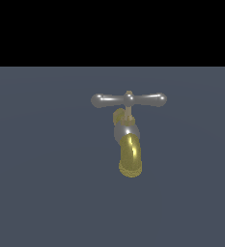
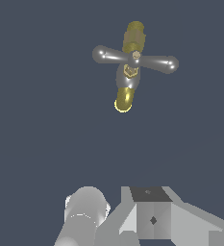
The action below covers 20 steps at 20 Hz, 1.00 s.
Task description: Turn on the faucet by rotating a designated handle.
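Observation:
The faucet [image 1: 129, 144] stands alone on the dark floor in the exterior view, its brass curved spout [image 1: 131, 157] ending in a ribbed mouth that faces down. The handle [image 1: 129, 100], a silver crossbar with bulbous ends and a small brass hub, lies level on top of the thin stem. In the wrist view the handle [image 2: 135, 59] crosses over the faucet's body, far from the camera. A grey block [image 2: 152, 216] and a grey cylinder [image 2: 84, 214] of my arm fill that view's near edge. I cannot make out the fingers, and nothing touches the faucet.
A flat dark blue-grey floor [image 1: 46, 193] surrounds the faucet on all sides. A black band lies beyond it at the far edge in the exterior view.

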{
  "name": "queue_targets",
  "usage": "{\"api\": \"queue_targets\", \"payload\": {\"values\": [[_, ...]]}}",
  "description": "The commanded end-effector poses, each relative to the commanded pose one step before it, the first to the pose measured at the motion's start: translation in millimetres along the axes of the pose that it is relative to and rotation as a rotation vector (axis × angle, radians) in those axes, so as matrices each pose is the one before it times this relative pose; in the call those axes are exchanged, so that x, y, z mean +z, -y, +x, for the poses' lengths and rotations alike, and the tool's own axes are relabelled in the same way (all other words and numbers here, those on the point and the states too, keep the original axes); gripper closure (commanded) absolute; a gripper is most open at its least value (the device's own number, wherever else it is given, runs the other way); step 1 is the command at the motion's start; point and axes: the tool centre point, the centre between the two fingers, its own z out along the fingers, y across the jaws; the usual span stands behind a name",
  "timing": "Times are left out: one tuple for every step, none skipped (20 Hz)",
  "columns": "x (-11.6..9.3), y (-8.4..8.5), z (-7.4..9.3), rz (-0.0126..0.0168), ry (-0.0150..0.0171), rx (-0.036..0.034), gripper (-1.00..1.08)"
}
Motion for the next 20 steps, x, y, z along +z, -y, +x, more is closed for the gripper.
{"api": "queue_targets", "payload": {"values": [[10.80, -7.91, 0.95, 0.00019, 0.00038, -0.05831, 1.08], [4.35, -3.28, 0.39, 0.00008, 0.00011, -0.02351, 1.08], [4.35, -3.29, 0.39, 0.00007, 0.00011, -0.02354, 1.08], [4.36, -3.29, 0.40, 0.00006, 0.00011, -0.02356, 1.08], [4.36, -3.31, 0.40, 0.00006, 0.00011, -0.02357, 1.08], [4.36, -3.32, 0.40, 0.00005, 0.00011, -0.02359, 1.08], [4.37, -3.33, 0.40, 0.00004, 0.00011, -0.02361, 1.08], [4.37, -3.34, 0.40, 0.00004, 0.00012, -0.02362, 1.08], [4.38, -3.35, 0.40, 0.00003, 0.00012, -0.02364, 1.08], [4.38, -3.36, 0.40, 0.00002, 0.00012, -0.02365, 1.08], [4.38, -3.37, 0.41, 0.00001, 0.00013, -0.02366, 1.08], [4.39, -3.38, 0.41, 0.00000, 0.00013, -0.02368, 1.08], [4.39, -3.39, 0.41, -0.00001, 0.00014, -0.02368, 1.08], [4.39, -3.40, 0.41, -0.00002, 0.00014, -0.02369, 1.08], [4.39, -3.41, 0.41, -0.00003, 0.00015, -0.02369, 1.08], [4.39, -3.42, 0.42, -0.00003, 0.00016, -0.02370, 1.08], [4.39, -3.43, 0.42, -0.00004, 0.00016, -0.02368, 1.08], [4.39, -3.44, 0.42, -0.00005, 0.00017, -0.02368, 1.08], [4.39, -3.44, 0.42, -0.00006, 0.00018, -0.02366, 1.08], [4.39, -3.45, 0.43, -0.00007, 0.00019, -0.02365, 1.08]]}}
